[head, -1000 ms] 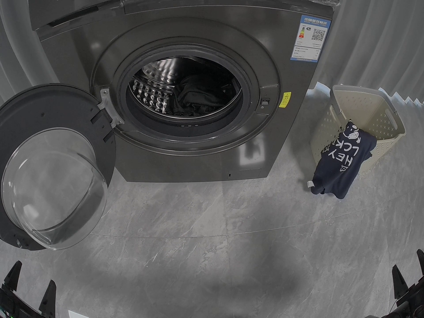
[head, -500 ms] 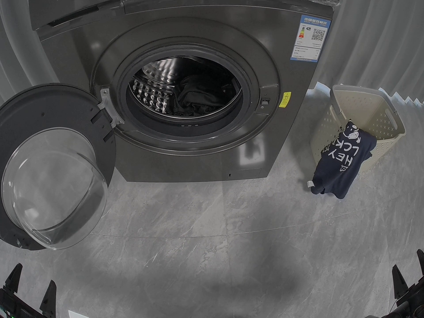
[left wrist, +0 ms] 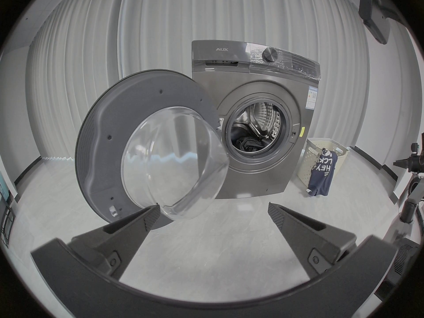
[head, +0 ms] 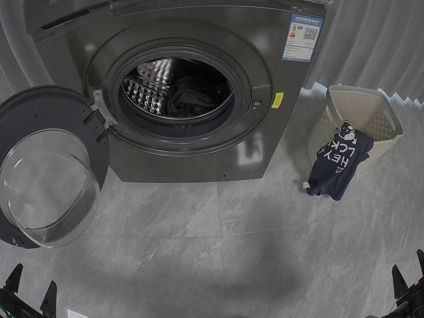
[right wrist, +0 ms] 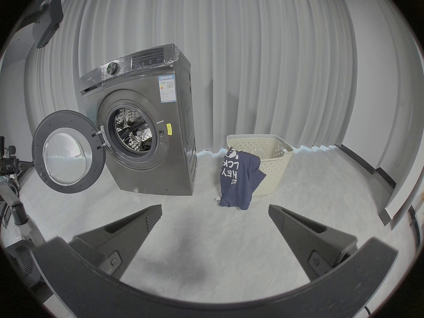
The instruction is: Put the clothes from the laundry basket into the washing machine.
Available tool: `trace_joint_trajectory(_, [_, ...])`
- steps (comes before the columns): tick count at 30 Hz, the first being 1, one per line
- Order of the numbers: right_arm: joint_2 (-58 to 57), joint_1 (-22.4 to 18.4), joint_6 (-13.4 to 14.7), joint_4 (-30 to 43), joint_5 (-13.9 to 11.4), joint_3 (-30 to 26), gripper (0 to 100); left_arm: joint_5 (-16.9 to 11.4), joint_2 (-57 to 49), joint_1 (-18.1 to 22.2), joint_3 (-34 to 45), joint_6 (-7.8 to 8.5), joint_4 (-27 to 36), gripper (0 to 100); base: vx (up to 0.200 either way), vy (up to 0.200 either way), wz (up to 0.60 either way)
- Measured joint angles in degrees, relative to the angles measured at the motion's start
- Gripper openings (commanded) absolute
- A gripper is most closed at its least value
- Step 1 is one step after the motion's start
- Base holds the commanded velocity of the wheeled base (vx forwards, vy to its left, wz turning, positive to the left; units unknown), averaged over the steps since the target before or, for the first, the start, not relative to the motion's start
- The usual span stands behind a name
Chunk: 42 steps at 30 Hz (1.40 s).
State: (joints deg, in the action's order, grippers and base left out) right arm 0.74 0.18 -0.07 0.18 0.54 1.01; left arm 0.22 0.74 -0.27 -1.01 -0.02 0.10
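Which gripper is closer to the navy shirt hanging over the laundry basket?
Right. The right gripper is on the same side as the navy shirt, nearer the robot; the left gripper is on the opposite side, by the open door.

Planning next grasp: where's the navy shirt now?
Head view, robot's right: the navy shirt hangs over the near rim of the laundry basket, down to the floor, right of the washing machine.

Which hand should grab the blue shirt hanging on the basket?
Probably the right hand. The blue shirt hangs over the basket on the robot's right side; the left hand sits far across, by the open door.
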Motion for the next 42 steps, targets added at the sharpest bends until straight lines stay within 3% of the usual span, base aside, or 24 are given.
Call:
trace_joint_trajectory(26, [0.07,-0.05,0.0,0.02,0.0,0.0,100,-0.22,0.07,0.0,0.0,-0.41,0.0,100,0.0,-0.2,0.0])
trace_joint_trajectory(32, [0.1,0.0,0.0,0.0,0.0,0.0,100,-0.22,0.1,0.02,0.0,-0.44,0.06,100,0.0,0.0,0.0])
trace_joint_trajectory(42, [0.1,-0.05,0.0,0.0,-0.02,0.0,100,-0.22,0.11,-0.04,0.0,-0.49,0.11,100,0.2,0.0,0.0])
